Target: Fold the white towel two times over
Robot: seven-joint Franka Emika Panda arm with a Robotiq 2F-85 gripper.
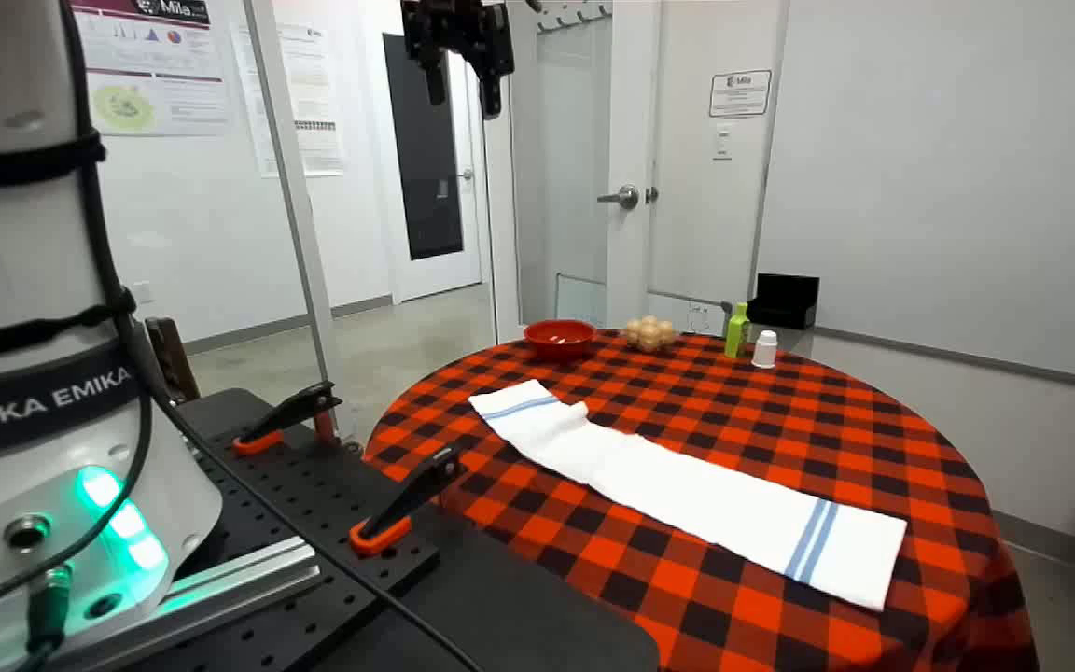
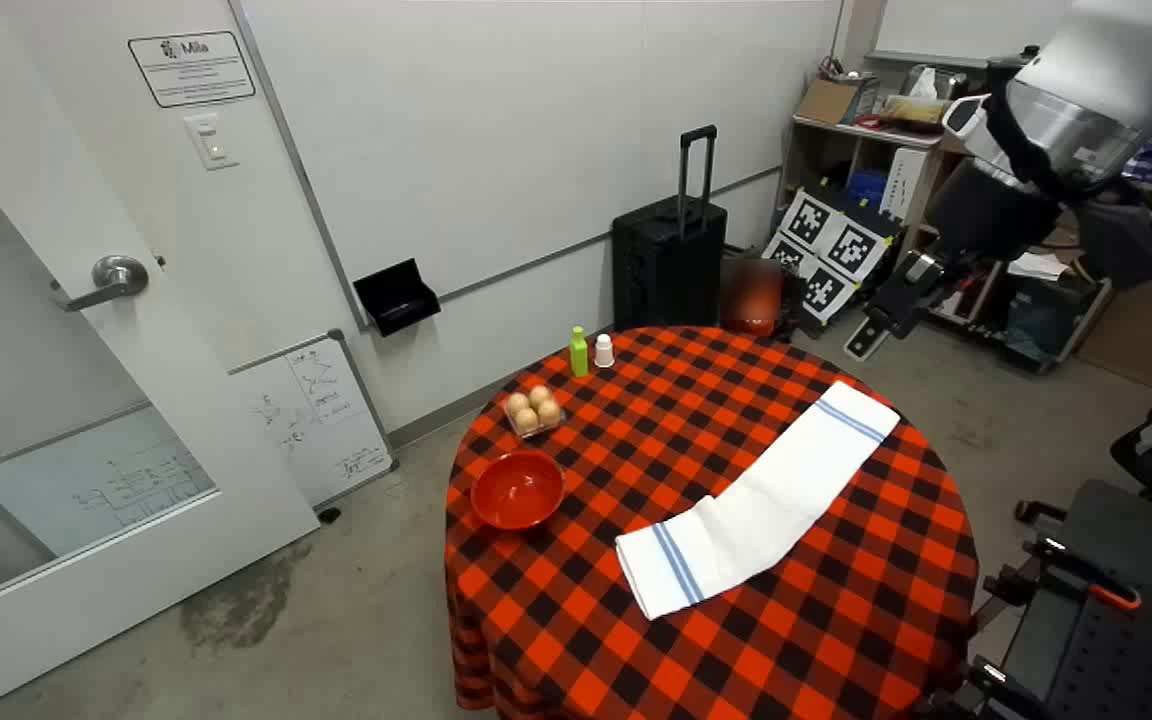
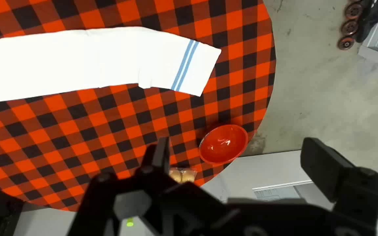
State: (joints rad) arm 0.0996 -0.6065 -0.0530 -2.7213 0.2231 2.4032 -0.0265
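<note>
Towel [image 2: 776, 495] lies lengthwise across table [image 2: 696, 410], 2 to 8 o'clock in an exterior view, bowl [image 2: 518, 490] at 9, eggs [image 2: 542, 409] at 10, presumably leaving folding room; gripper [image 1: 464, 105] high, jaws apart, empty.

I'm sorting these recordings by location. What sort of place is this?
Most likely a research lab: a small whiteboard with handwriting stands low against the wall, a poster with charts hangs in the background, and a tilted pattern board shows black-and-white square markers.
</note>
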